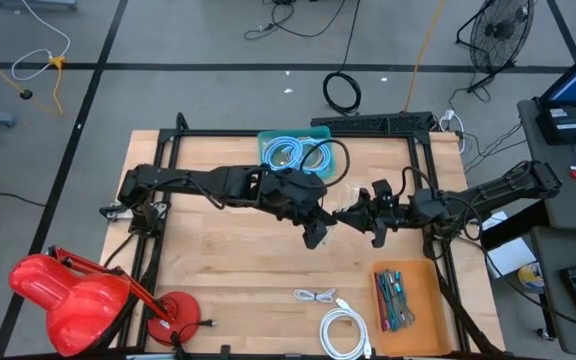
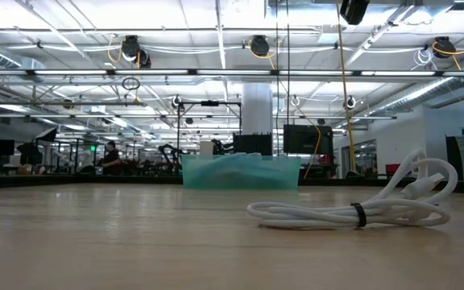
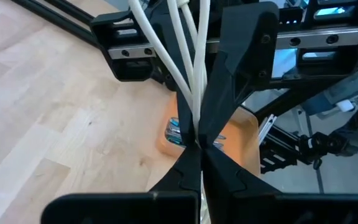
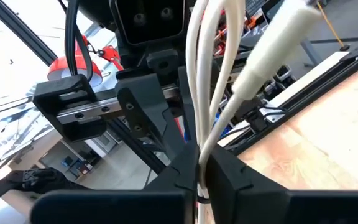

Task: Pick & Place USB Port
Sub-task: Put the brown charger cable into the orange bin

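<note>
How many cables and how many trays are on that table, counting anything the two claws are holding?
White cables lying on the table: 2, a coil and a small cable.
White cable held between the left gripper and right gripper: 1.
Trays: 2, the teal bin and the orange tray.
Total: 5

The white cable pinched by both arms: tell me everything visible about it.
The white cable is a bundle of smooth, plastic-looking strands. The left pincer is shut on it. The right pincer is shut on it too, with a white plug housing sticking out beyond. The high view shows both pincers meeting above mid-table, the cable hidden between them.
</note>
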